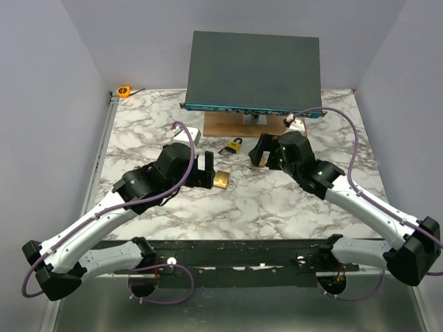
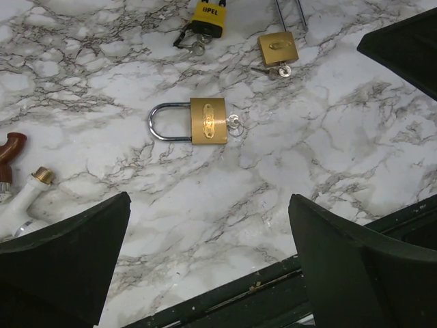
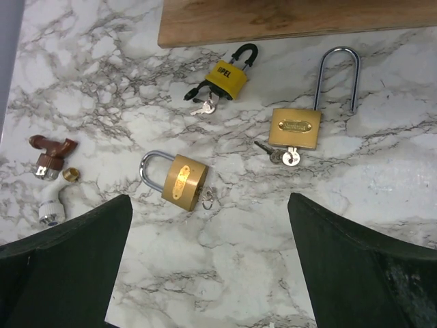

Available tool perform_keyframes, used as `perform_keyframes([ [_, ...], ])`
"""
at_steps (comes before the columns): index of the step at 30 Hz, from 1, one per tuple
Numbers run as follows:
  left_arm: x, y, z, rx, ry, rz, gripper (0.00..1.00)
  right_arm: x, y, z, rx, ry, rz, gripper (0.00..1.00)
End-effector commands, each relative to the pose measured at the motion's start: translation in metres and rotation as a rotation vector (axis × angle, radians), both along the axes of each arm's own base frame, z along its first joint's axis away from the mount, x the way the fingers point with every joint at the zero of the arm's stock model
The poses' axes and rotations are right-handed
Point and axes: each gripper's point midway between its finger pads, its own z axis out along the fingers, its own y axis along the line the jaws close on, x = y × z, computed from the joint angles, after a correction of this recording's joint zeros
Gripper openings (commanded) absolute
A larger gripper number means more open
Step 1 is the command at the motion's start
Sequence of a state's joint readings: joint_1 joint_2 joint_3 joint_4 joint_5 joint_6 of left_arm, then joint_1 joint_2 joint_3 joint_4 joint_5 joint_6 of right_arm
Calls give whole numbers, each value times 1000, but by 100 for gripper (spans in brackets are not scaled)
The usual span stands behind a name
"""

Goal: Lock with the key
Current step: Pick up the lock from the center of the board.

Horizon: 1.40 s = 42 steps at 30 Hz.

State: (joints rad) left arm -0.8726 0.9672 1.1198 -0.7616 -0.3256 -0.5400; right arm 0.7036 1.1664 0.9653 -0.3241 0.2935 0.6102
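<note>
While nothing is yet gripped, the step in hand reads as the approach. Entries run near to far.

1. Left tool (image 2: pixel 209 199): fingers spread wide and empty, hanging over the marble bench (image 1: pixel 277 204) just short of item 3.
2. Right tool (image 3: pixel 208 201): likewise spread and empty, looking down on all three locks.
3. Brass padlock (image 2: pixel 208 121): lies flat. Both legs of its short shackle seem to meet the body. A small key (image 2: pixel 234 124) sits in its base. It is the lock nearest the left tool.
4. Long-shackle padlock (image 3: pixel 295 128): lies flat, just beyond and to the right. One leg of the shackle ends clear of the body, so it looks open. A second key (image 3: pixel 287 156) is in its base.
5. Yellow padlock (image 3: pixel 227 78): has a black shackle and keys at its base, and lies near the wooden board (image 3: pixel 287 20).
6. Tap parts (image 3: pixel 49 156): off to the left, apart from the locks.

Next move, as judged: one tool pins a lock body against the bench while the other pinches the thin key head and turns it. The head is small and low, so the pinch must be narrow and square.
</note>
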Motion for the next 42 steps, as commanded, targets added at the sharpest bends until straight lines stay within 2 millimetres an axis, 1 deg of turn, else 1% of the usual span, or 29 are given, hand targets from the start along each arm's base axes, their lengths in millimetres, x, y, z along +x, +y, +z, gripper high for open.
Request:
perform_keyframes([
  [1,4,-9,8,-13,-9,-18,98,6,1,10,33,-31,-28,100],
  [4,5,-9,9,2,-7,-23,99,8,-1,2,27,-17,-54,100],
  [9,7,-6,6,-5,3,-4,98,19,7,-23,-6,38,-72,100],
  [10,7,-5,4,-8,15,4,99,23,10,-29,-17,52,-74,100],
  [14,6,0,-3,-16,56,25,98,44,18,-63,-95,114,-129,100],
  [16,4,2,-3,-24,62,22,99,56,19,-79,-130,131,-170,100],
  [18,2,6,-2,-35,68,21,98,70,26,-89,-152,137,-188,99],
  [20,0,11,-1,-42,72,25,98,83,29,-104,-187,144,-215,96],
  [21,-1,14,1,-43,71,29,98,87,26,-114,-225,157,-243,96],
  [23,-3,21,2,-34,67,41,98,95,18,-124,-288,151,-292,95],
  [26,-5,34,6,-21,51,62,98,94,2,-135,-373,142,-325,95],
  [29,-8,41,2,-17,50,71,98,89,-3,-150,-426,153,-287,94],
  [34,-9,43,-2,-24,60,72,98,89,-12,-173,-486,166,-284,94],
  [36,-10,42,0,-31,61,69,98,91,-14,-185,-483,189,-274,93],
  [38,-11,42,3,-41,58,68,98,91,-11,-195,-469,193,-235,93],
  [40,-12,43,5,-46,52,67,98,93,-8,-202,-456,185,-214,92],
  [42,-13,44,5,-43,54,69,99,95,-13,-207,-469,190,-224,91],
])
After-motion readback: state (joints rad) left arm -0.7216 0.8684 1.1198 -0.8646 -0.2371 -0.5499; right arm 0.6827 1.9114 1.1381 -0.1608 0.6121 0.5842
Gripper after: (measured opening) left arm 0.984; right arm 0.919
